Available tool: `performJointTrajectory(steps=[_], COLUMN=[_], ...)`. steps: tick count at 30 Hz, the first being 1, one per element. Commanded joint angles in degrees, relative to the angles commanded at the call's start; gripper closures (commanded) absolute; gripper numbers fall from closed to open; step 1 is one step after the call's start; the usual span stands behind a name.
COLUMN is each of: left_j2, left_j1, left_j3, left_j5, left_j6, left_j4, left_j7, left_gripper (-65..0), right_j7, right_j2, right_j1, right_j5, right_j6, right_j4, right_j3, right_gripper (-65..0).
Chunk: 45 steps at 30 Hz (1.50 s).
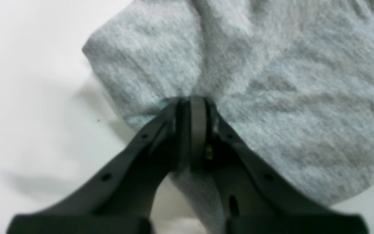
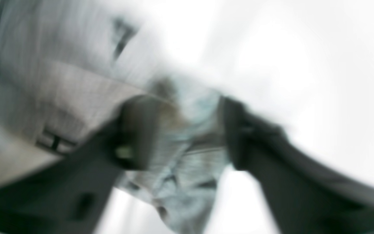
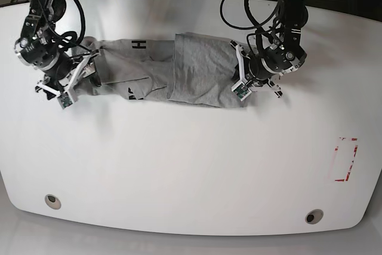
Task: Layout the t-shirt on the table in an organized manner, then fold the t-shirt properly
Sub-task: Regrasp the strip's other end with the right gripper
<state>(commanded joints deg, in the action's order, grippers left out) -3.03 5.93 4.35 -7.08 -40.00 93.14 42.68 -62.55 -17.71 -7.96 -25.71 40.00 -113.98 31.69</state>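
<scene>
We see the t-shirt (image 3: 173,71) stretched across the table (image 3: 191,171), already partly folded. The left gripper (image 1: 193,104) pinches one end; the right gripper (image 2: 187,130) straddles cloth, jaws apart.

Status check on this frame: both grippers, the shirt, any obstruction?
Left gripper shut on t-shirt edge. Right gripper jaws apart, cloth between, view blurred. Shirt folded lengthwise on table, fairly flat. No obstruction seen.
</scene>
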Motion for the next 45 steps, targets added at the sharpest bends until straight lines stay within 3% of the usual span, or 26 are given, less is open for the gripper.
performJointTrajectory(steps=[3, 7, 14, 22, 34, 45], left_j2=[0.09, -0.09, 0.00, 0.00, -0.18, -0.18], left_j1=[0.09, 0.09, 0.09, 0.09, 0.09, 0.79], left_j3=[0.00, 0.00, 0.00, 0.00, 0.09, 0.09], left_j5=[0.00, 0.00, 0.00, 0.00, 0.00, 0.00], left_j6=[0.00, 0.00, 0.00, 0.00, 0.00, 0.00], left_j4=[0.00, 0.00, 0.00, 0.00, 0.09, 0.44], left_j7=[0.00, 0.00, 0.00, 0.00, 0.00, 0.00], left_gripper=[-3.6, -3.6, -3.5, -3.5, -3.5, -3.5], right_j7=[-4.66, -10.20, -15.03, -15.38, -13.80, -13.27], right_j2=[0.88, 1.14, -1.05, -4.04, -4.04, -0.35], right_j1=[2.64, 4.75, 6.68, 6.51, 6.68, 6.59], right_j5=[-2.02, -6.51, -16.70, -27.87, -28.66, -28.66], right_j6=[0.00, 0.00, 0.00, 0.00, 0.00, 0.00], right_j4=[0.62, 4.22, 16.09, 33.23, 36.84, 36.84], right_j3=[6.68, 15.12, 22.95, 22.95, 17.32, 13.27], right_gripper=[-55.3, -56.7, -62.5, -63.2, -63.2, -63.1])
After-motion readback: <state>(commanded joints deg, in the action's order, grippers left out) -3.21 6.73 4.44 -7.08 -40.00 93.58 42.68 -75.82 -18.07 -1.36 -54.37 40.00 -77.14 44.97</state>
